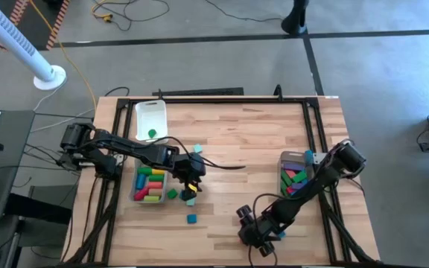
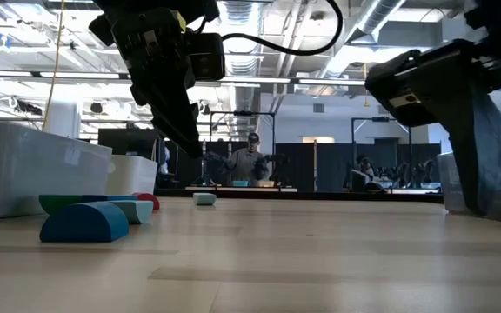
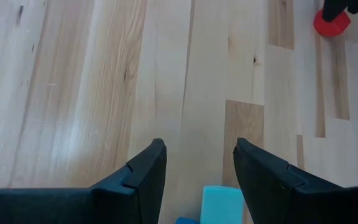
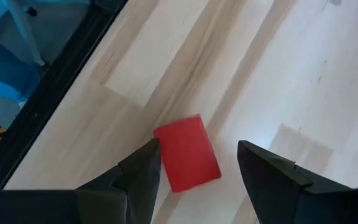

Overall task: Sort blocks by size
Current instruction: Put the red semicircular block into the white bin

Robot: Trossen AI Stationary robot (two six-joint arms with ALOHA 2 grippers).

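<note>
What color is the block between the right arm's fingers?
Red. The block lies on the table between the open fingers, best seen in the right wrist view.

A red block (image 4: 187, 152) lies flat on the bench close to its front edge. A small teal block (image 1: 191, 219) sits alone left of centre, with green (image 1: 172, 193) and teal (image 1: 191, 201) blocks just behind it. Other blocks (image 1: 150, 184) in pink, yellow, green and red are piled near the left edge, and another pile (image 1: 295, 177) near the right edge.
</note>
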